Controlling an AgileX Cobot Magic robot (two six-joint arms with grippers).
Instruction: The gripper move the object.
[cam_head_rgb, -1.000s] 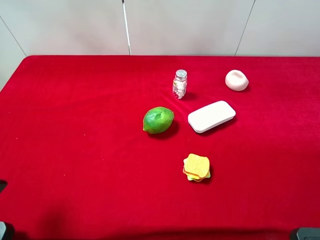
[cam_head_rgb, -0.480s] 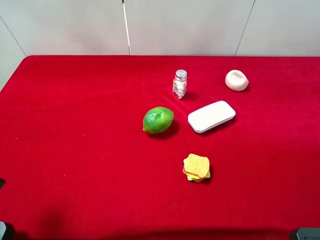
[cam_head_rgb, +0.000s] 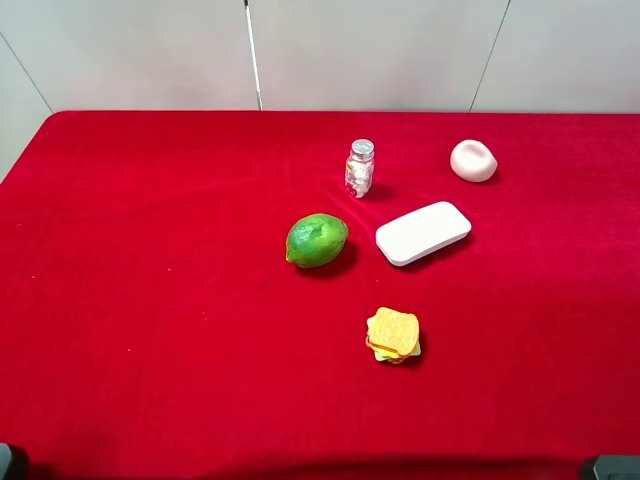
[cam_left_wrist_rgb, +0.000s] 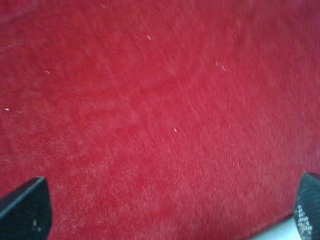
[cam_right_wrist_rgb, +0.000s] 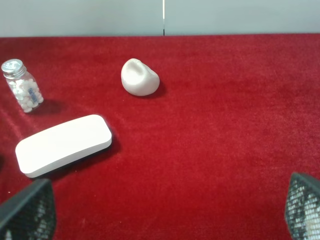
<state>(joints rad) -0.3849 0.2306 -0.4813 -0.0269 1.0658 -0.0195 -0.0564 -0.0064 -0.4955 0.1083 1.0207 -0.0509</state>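
My left gripper (cam_left_wrist_rgb: 170, 212) and right gripper (cam_right_wrist_rgb: 170, 210) both stand wide apart, holding nothing, over the red cloth table (cam_head_rgb: 150, 300). The small toy sandwich of stacked orange-yellow slices (cam_head_rgb: 393, 335) lies nearest me. Beyond sit the green lime (cam_head_rgb: 317, 241) and white rounded block (cam_head_rgb: 423, 233).

A red, velvety cloth covers the tabletop (cam_head_rgb: 150, 300) from edge to edge. Behind it, at 12 o'clock, stands a pale grey panelled wall (cam_head_rgb: 370, 50) with thin dark seams, one nearly vertical and others slanting. The light is even and soft, casting only faint shadows.
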